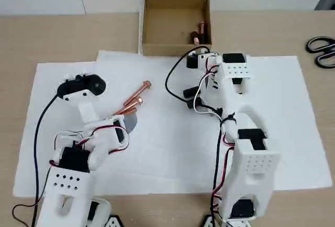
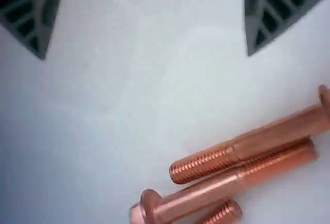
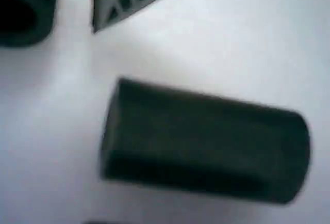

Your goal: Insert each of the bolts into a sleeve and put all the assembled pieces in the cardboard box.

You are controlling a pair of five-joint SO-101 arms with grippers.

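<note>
My left gripper hangs low over the white paper, fingers spread wide with nothing between them. Three loose bolts lie just beside it. My right gripper hovers near the cardboard box, above two black sleeves; whether it is open I cannot tell. One corner of the box holds copper-and-black assembled pieces, number unclear.

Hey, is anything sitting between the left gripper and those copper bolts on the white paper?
Nothing visible does. The left gripper is open above bare white paper. The bolts lie side by side on that paper beyond its fingertips, with only paper between them and the gripper.
</note>
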